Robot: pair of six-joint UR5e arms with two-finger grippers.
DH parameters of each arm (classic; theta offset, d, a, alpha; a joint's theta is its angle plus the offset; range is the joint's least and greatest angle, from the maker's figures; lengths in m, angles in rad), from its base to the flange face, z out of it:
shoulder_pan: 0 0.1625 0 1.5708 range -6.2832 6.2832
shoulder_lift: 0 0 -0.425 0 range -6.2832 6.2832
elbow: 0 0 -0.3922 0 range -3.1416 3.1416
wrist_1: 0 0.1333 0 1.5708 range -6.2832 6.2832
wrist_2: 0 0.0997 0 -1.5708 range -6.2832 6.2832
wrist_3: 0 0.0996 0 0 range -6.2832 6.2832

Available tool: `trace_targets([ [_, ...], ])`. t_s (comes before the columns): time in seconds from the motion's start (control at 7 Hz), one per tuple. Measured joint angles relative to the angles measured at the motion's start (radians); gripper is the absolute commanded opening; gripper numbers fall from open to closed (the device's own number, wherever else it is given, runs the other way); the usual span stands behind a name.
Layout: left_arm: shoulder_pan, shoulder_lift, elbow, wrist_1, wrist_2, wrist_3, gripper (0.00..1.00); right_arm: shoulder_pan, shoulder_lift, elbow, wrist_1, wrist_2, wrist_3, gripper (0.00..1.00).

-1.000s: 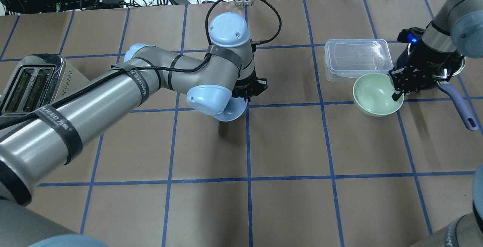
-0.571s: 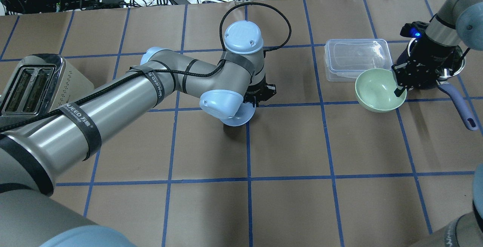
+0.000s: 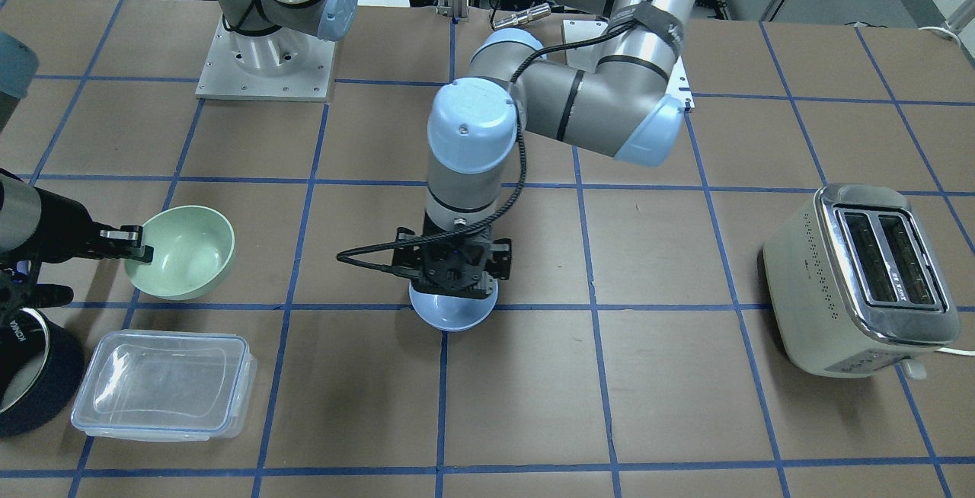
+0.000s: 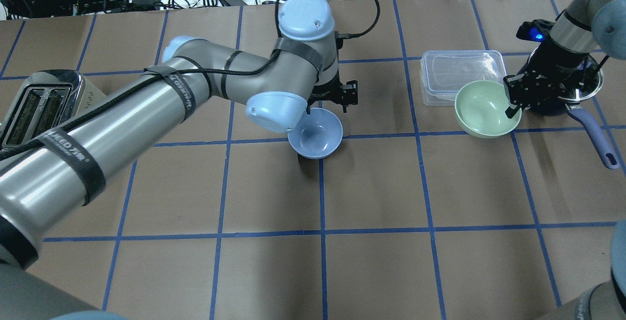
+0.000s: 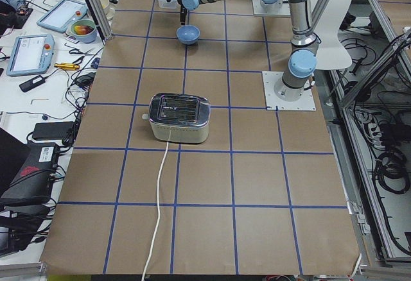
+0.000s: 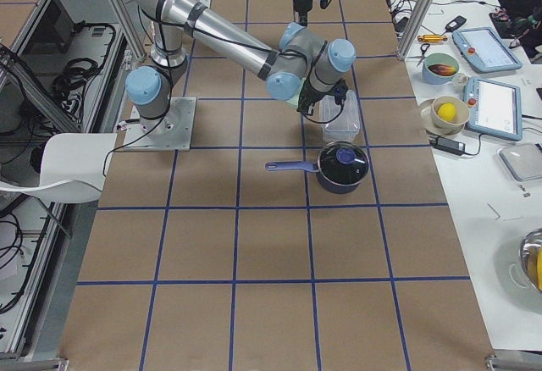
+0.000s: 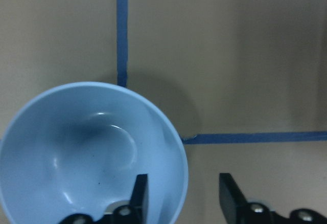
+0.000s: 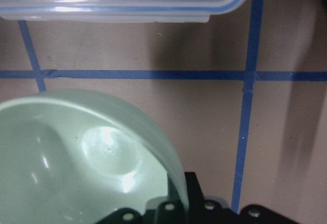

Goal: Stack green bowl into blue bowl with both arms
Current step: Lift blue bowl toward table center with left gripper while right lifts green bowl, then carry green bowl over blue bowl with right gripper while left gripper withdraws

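The blue bowl (image 4: 315, 139) sits upright on the surface (image 4: 371, 188), near the middle, on a crossing of blue tape lines. From overhead the left arm's wrist covers the left tool and its state cannot be told. The left wrist camera settles it: the left tool (image 7: 183, 183) is spread, one finger (image 7: 141, 196) above the bowl and the other (image 7: 229, 197) off to its side, both higher than the rim. The outer finger is clear of the wall. The front camera shows this tool pointing straight down over the bowl's edge.

The green bowl (image 4: 481, 114) is off towards the robot's right. The right tool (image 4: 512, 107) pinches its rim on the side nearest the saucepan (image 6: 343, 166). The right wrist camera shows one finger pressed inside the wall and one outside, tight on it. From overhead the bowl overlaps a corner of the clear lidded box (image 4: 462, 75), yet the front camera shows bare surface between the two. It also shows the bowl tilted. In the right side camera the arm hides most of the bowl, but only there is the saucepan's lid plain.

A toaster (image 3: 864, 281) stands well apart, on the robot's left.
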Motion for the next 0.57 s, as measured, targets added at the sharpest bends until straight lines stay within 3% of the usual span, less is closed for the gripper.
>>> trace_targets([
  [0.57, 0.299, 0.216, 0.000, -0.305, 0.007, 0.351, 1.00, 0.318, 0.004, -0.070, -0.053, 0.124, 0.365, 0.00],
])
